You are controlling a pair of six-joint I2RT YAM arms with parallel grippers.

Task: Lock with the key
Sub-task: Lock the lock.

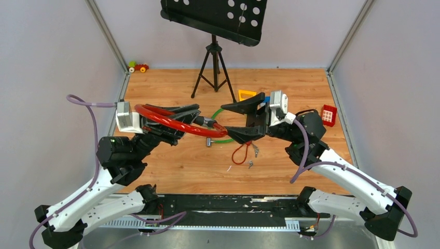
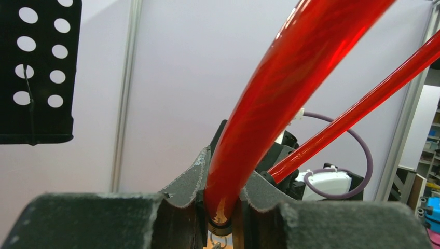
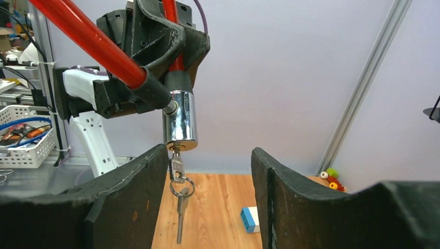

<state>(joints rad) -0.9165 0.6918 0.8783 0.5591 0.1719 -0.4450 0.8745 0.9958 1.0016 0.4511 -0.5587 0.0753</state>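
Left gripper point(image 2: 223, 207) clamps red cable point(image 2: 270, 93) above chrome barrel point(image 3: 180, 122); key point(image 3: 177, 165) seated in keyhole, spare point(image 3: 180, 218) dangling from ring point(image 3: 182, 185). Your right gripper point(image 3: 208, 171) gapes wide, key off-centre near one finger point(image 3: 129, 197): close now, risk knocking key or pinching ring

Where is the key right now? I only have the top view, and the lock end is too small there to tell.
Observer: In the right wrist view, the key sits in the bottom of the chrome lock body. A ring and a second key hang from it.
Operator: Is the right gripper on it?
Observer: No. The right gripper is open. The key hangs close beside one finger and is not pinched.
Operator: What holds the lock up?
Observer: In the left wrist view, the left gripper is shut on the red cable, which fills the gap between its fingers.
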